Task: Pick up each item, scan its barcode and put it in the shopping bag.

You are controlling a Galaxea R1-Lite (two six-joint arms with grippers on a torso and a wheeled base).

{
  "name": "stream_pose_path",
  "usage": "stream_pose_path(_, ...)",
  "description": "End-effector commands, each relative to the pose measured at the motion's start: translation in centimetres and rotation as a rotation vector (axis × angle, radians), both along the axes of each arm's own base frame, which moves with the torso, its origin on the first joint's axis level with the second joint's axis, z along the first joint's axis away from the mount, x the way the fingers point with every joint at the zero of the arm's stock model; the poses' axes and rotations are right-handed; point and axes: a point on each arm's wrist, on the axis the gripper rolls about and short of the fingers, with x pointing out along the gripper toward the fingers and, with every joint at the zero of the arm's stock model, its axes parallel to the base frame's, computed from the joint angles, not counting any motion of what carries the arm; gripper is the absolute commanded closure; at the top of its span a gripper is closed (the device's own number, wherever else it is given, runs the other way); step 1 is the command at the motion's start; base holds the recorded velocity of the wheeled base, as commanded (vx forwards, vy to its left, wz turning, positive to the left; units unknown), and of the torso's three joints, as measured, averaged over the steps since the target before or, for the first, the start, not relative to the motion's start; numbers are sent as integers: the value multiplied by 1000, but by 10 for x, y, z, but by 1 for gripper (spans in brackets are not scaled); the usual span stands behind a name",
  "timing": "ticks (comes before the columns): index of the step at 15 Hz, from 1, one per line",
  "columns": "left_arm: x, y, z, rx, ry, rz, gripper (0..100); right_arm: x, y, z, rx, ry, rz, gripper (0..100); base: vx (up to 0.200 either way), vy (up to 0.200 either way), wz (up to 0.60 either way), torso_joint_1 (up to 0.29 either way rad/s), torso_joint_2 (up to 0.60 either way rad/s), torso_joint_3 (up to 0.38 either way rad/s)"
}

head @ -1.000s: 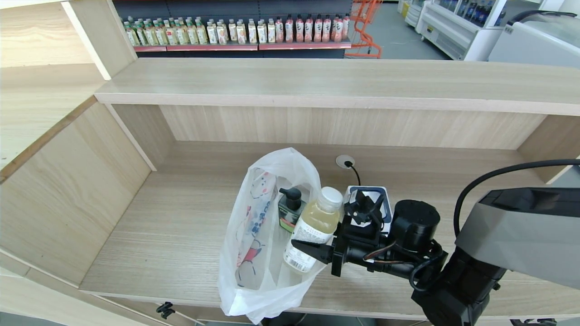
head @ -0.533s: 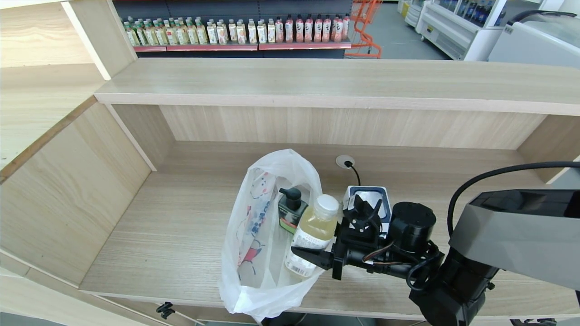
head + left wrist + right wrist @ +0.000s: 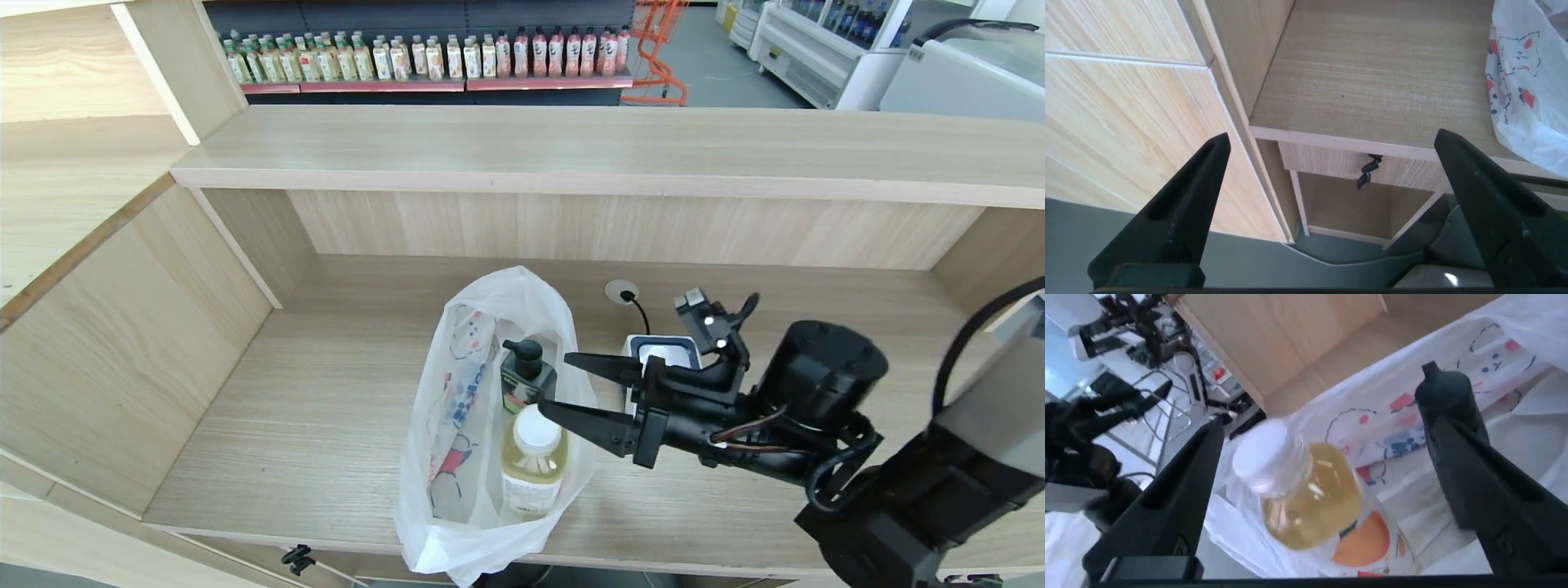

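1. Presently, bagging looked to be the step in hand: the juice bottle stood inside the shopping bag, lower centre of the head view, beside a dark pump bottle.
2. Right pincer: jaws spread wide, empty, at the bag's right rim. Left pincer: likewise wide and empty.
3. Bottle's long axis ran near vertical, white cap up.
4. Next move probably called for drawing the right pincer clear without snagging the bag.

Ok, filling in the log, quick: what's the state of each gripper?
Left gripper: open, empty.
Right gripper: open, empty, above the bottle in the shopping bag.
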Motion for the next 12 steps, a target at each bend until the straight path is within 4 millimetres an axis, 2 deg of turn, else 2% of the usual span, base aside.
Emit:
stream_pose_path(1, 0, 0, 0, 0, 0, 1, 0, -43, -36, 59, 53, 1, -14, 0, 0, 0, 0, 0, 0, 0)
stream_pose_path(4, 0, 0, 0, 0, 0, 1, 0, -79, -79, 81, 28, 52, -93, 0, 0, 0, 0, 0, 0, 0)
stream_pose_path(6, 0, 0, 0, 0, 0, 1, 0, -107, -107, 83, 16, 71, -164, 0, 0, 0, 0, 0, 0, 0)
stream_pose_path(7, 0, 0, 0, 0, 0, 1, 0, -117, -118, 78, 15, 68, -205, 0, 0, 0, 0, 0, 0, 0)
stream_pose_path(9, 0, 0, 0, 0, 0, 1, 0, -146, -147, 55, -83, 18, -365, 0, 0, 0, 0, 0, 0, 0)
stream_pose_path(11, 0, 0, 0, 0, 0, 1, 0, -189, -173, 24, -279, 20, -759, 0, 0, 0, 0, 0, 0, 0)
stream_pose_path(12, 0, 0, 0, 0, 0, 1, 0, -205, -178, 14, -310, 51, -877, 0, 0, 0, 0, 0, 0, 0)
